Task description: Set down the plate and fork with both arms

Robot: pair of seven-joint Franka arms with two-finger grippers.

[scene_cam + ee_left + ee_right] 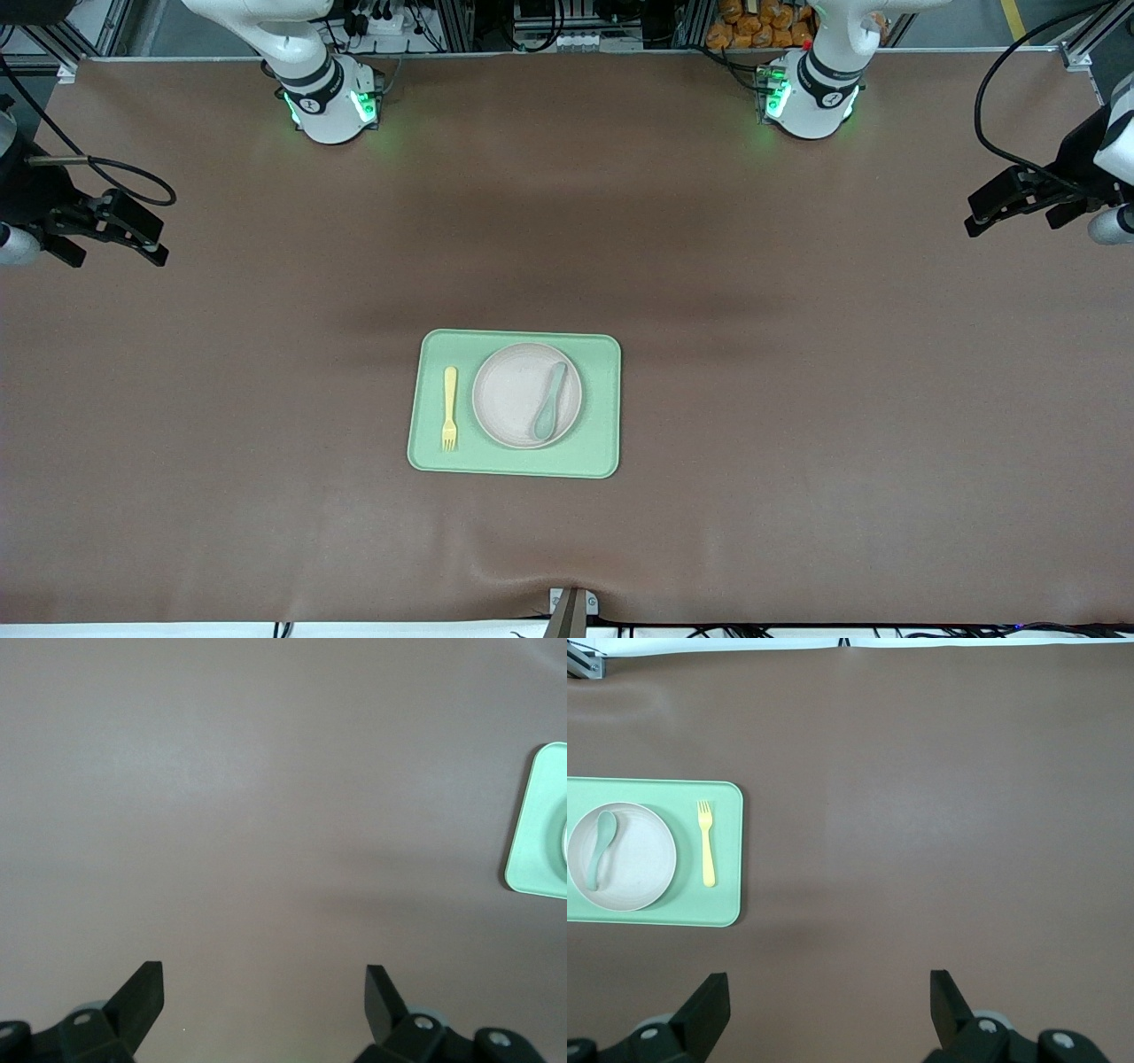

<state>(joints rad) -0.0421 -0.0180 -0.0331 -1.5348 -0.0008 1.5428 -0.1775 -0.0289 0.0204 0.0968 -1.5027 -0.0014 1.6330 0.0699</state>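
Plate (526,395) sits on green tray (514,465) mid desk (797,399), grey-green spoon (549,403) lying in it. Fork (450,408) on tray just beside plate, twd right arm's end, not touching. Left gripper (983,213) up over desk's left-arm end, jaws apart, empty. Right gripper (146,244) over the right-arm end, jaws apart, empty. Both arms waiting

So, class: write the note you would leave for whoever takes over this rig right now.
Left tool: open, empty, waiting over bare table at the left arm's end.
Right tool: open, empty, waiting over the right arm's end.
Plate sits on the green tray, with a grey-green spoon lying in it.
Fork lies on the tray beside the plate, toward the right arm's end.
Done: plate and fork both rest on the tray.
Left: nothing evident.
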